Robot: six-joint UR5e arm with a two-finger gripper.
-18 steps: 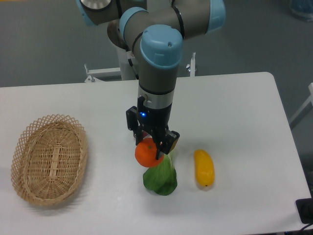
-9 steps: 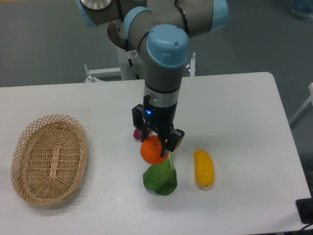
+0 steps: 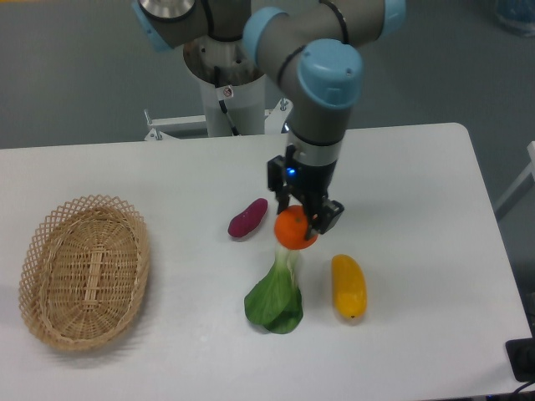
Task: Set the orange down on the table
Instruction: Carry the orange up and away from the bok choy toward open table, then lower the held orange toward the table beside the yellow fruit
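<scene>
Orange (image 3: 295, 228) sits clamped in the pincer (image 3: 302, 221), whose black fingers close on it from either side, held up over the white desk (image 3: 418, 175) rather than resting on it (a blue light glows on the wrist above). In the picture the fruit overlaps the pale stalk end of a leafy green (image 3: 275, 299), which lies flat on the desk below it. A yellow fruit (image 3: 349, 286) lies just to the right of the green, and a purple sweet potato (image 3: 247, 218) lies to the left of the pincer. A woven basket (image 3: 84, 270) stands well apart at the left edge of the desk
</scene>
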